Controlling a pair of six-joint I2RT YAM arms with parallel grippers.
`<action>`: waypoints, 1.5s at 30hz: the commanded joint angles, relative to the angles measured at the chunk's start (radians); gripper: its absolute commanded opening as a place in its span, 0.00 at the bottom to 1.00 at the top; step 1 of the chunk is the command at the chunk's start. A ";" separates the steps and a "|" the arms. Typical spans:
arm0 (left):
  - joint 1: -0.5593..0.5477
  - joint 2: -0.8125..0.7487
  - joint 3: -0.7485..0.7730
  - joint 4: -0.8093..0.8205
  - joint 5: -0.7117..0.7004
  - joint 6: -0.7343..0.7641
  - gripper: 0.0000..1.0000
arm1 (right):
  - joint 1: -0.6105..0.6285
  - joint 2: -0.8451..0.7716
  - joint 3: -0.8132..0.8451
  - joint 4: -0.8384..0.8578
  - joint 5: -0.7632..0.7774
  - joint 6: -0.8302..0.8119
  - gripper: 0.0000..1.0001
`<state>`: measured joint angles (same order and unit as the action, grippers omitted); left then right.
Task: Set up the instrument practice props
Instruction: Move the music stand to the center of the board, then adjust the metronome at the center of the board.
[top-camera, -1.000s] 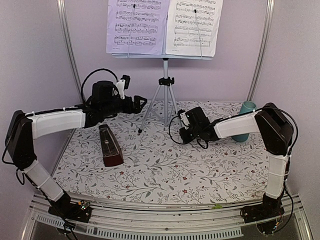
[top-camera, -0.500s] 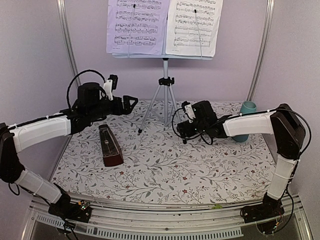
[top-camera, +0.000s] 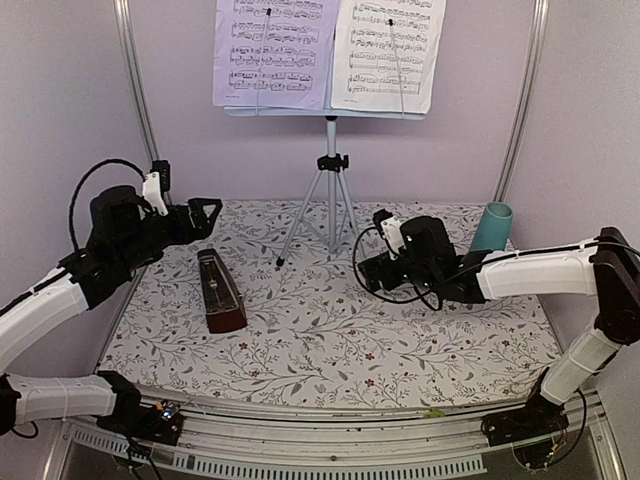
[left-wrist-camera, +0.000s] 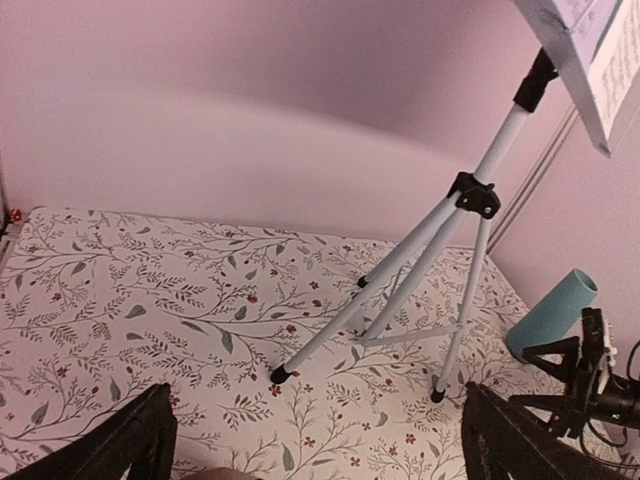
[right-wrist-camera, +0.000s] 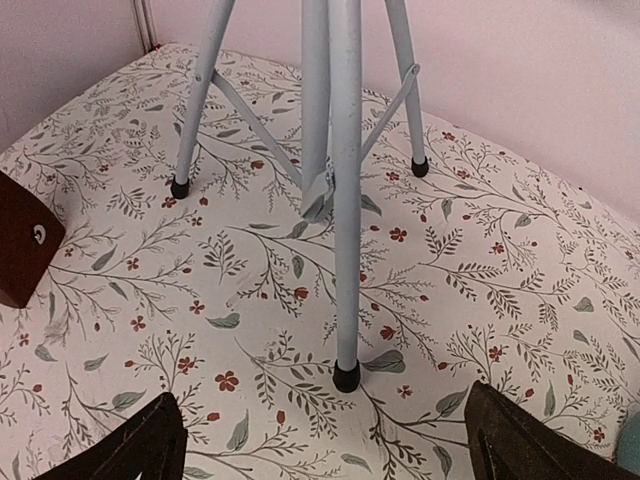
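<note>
while both arms hang with jaws spread wide and empty, the music stand (top-camera: 332, 163) stands just ahead of the right gripper (top-camera: 368, 275), sheet-music pages (top-camera: 275, 50) propped on top. the metronome (top-camera: 220, 292) sits low beside the left gripper (top-camera: 205, 212). the stand looks light and tippy; its stiff pole (right-wrist-camera: 345, 200) seems the safest hold.

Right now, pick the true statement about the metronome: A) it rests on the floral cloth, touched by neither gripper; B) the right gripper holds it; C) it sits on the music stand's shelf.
A: the metronome rests on the cloth; the left gripper and right gripper are open, apart from it.
</note>
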<state>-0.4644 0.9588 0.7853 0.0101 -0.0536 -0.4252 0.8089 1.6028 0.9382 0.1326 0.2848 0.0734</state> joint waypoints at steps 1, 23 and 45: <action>0.085 -0.059 -0.053 -0.105 -0.024 -0.037 1.00 | 0.018 -0.110 -0.069 0.095 0.057 0.037 0.99; 0.448 0.227 -0.228 0.099 0.273 -0.212 0.99 | 0.035 -0.345 -0.226 0.192 -0.076 0.115 0.99; 0.188 0.253 -0.406 0.245 0.112 -0.475 0.99 | 0.072 -0.328 -0.252 0.225 -0.121 0.149 0.99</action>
<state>-0.2321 1.2869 0.4328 0.2661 0.1261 -0.8467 0.8635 1.2694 0.6907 0.3252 0.1761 0.2070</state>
